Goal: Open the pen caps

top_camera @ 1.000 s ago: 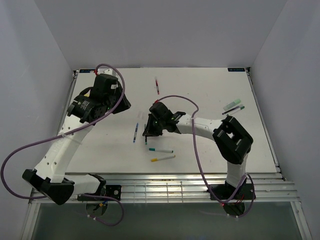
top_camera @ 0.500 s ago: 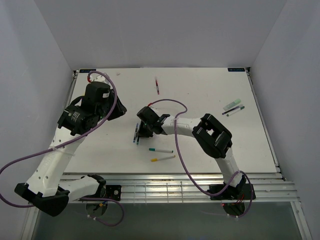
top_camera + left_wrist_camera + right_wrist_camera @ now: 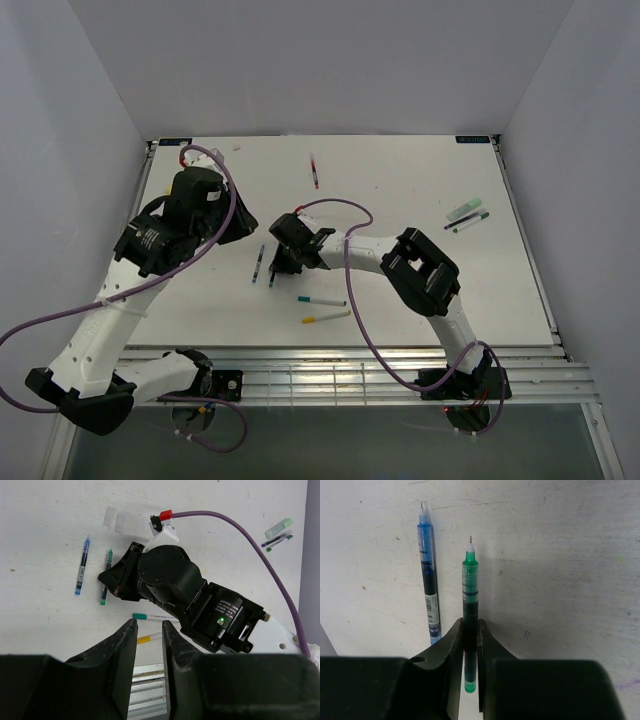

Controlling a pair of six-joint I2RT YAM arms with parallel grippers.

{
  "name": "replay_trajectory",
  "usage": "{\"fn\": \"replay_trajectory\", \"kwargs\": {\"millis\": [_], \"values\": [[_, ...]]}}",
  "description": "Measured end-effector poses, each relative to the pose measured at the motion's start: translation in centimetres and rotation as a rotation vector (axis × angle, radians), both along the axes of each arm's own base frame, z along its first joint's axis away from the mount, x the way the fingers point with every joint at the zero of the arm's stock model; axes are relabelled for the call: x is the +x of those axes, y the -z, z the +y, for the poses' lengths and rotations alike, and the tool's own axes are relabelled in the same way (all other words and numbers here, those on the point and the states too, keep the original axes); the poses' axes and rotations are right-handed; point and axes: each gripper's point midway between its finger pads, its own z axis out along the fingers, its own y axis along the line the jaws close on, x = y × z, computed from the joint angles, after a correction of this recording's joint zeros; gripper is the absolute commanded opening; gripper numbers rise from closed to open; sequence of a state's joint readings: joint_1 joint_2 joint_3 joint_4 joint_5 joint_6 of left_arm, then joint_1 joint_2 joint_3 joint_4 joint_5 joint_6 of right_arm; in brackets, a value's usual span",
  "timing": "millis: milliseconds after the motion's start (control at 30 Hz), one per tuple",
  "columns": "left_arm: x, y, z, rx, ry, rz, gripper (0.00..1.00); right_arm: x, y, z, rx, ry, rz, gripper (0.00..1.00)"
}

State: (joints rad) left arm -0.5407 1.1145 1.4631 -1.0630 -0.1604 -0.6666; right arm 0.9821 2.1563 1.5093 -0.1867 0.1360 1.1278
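My right gripper (image 3: 470, 630) is shut on the rear part of a green pen (image 3: 470, 575) that lies on the table with its bare tip pointing away. A blue pen (image 3: 428, 575), tip also bare, lies just left of it. From above, the right gripper (image 3: 282, 258) sits beside the blue pen (image 3: 259, 262). My left gripper (image 3: 149, 625) hangs above the table, jaws a little apart with nothing between them. Below it lie a white pen with a green cap (image 3: 139, 615) and one with a yellow cap (image 3: 143, 639). Two small clear pieces (image 3: 115, 520) lie farther back.
A red pen (image 3: 315, 172) lies at the back centre. A pale-green highlighter (image 3: 464, 209) and a dark pen (image 3: 468, 221) lie at the right. The white pens (image 3: 322, 300) rest near the table's front edge (image 3: 340, 347). Purple cables loop over both arms.
My right gripper has slid left with the green pen, and the blue pen now lies a little farther left. The left arm has barely moved.
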Motion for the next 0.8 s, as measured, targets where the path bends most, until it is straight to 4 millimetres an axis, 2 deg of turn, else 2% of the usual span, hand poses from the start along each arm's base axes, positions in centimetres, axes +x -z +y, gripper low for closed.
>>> {"fn": "replay_trajectory", "kwargs": {"millis": [100, 233, 367, 533, 800], "values": [[-0.2, 0.1, 0.1, -0.002, 0.003, -0.001, 0.37, 0.0, 0.0, 0.0, 0.001, 0.006, 0.005, 0.12], [-0.9, 2.1, 0.6, 0.026, -0.001, 0.037, 0.38, 0.0, 0.1, -0.2, -0.004, 0.021, 0.01, 0.2], [-1.3, 3.8, 0.9, 0.053, -0.004, 0.073, 0.38, 0.1, 0.1, -0.5, -0.016, 0.03, 0.007, 0.22], [-1.3, 3.9, 1.2, 0.066, -0.01, 0.066, 0.39, 0.1, 0.1, -0.5, -0.017, 0.03, 0.006, 0.3], [-1.4, 5.2, 2.1, 0.113, -0.027, 0.081, 0.41, 0.0, 0.0, -0.6, -0.021, 0.021, 0.001, 0.32]]}}
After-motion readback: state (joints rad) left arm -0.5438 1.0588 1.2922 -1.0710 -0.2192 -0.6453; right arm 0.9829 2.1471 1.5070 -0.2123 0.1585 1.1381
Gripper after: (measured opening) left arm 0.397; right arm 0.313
